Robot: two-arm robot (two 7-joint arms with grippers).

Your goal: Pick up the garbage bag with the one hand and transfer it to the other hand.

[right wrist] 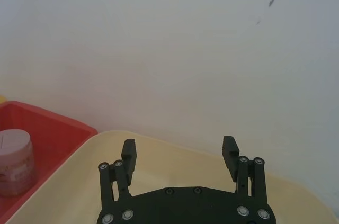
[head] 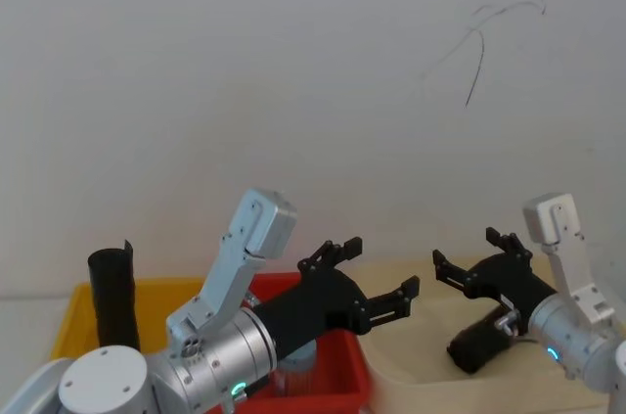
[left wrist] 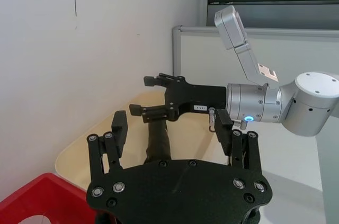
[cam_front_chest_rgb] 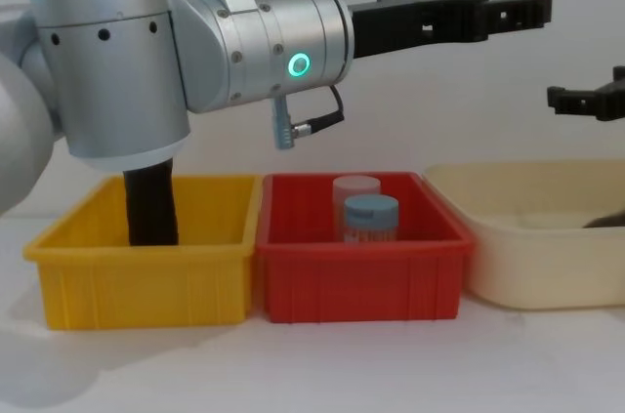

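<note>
The garbage bag [head: 112, 297] is a tall black roll standing upright in the yellow bin [cam_front_chest_rgb: 137, 276], rising above its rim [cam_front_chest_rgb: 151, 203]. My left gripper [head: 380, 267] hangs open and empty above the red bin, reaching toward the right [cam_front_chest_rgb: 508, 11] [left wrist: 170, 123], well away from the bag. Facing it, my right gripper [head: 468, 250] is open and empty over the beige bin [cam_front_chest_rgb: 586, 99] [right wrist: 179, 147] [left wrist: 142, 96]. A short gap separates the two grippers' fingertips.
The red bin [cam_front_chest_rgb: 356, 267] between the other two holds a white-lidded jar [cam_front_chest_rgb: 356, 188] and a blue-lidded jar [cam_front_chest_rgb: 371, 218]. The beige bin [cam_front_chest_rgb: 527, 267] holds another black roll [head: 477, 344] lying down. A white wall stands close behind.
</note>
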